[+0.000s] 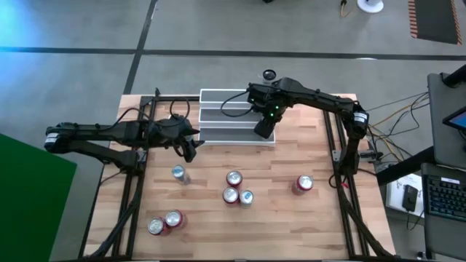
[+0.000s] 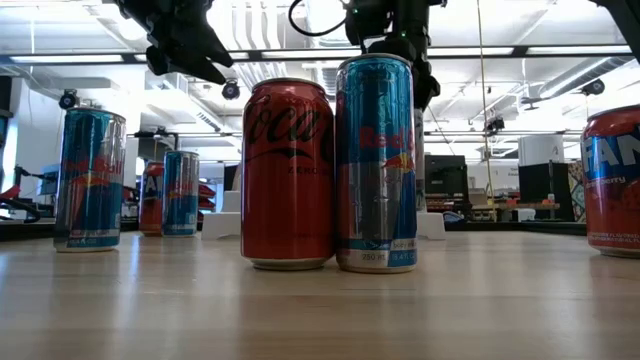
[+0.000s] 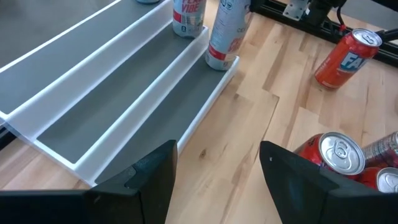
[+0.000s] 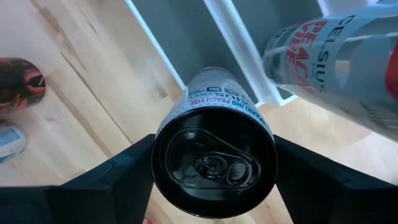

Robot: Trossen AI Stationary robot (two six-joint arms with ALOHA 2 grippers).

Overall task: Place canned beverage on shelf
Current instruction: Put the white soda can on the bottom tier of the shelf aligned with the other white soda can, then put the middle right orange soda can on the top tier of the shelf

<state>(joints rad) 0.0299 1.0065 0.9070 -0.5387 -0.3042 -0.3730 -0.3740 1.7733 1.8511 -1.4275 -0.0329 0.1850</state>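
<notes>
Right gripper point(image 4: 214, 180) sits directly above a white Celsius can point(image 4: 214, 134), long axis vertical, lid facing the wrist camera. Fingers stand wide on either side of the can; whether the pads touch its wall cannot be told. Judgement: can is being set down or just let go on the shelf point(image 1: 218, 120), lowest tread, right end. A second Celsius can point(image 3: 188, 15) stands on the tread above, just beside it.

Left gripper point(image 3: 214, 180) hovers off the shelf's front left corner, fingers part open, holding nothing; it waits.

Right arm is clearly nearer the task can. Coming move likely turns on lifting straight up along the can's axis, clear of the neighbour.

Wood-plank bench point(image 1: 277, 218) carries more loose cans in front of the shelf. Beyond: open lab room with ceiling strip lights
</notes>
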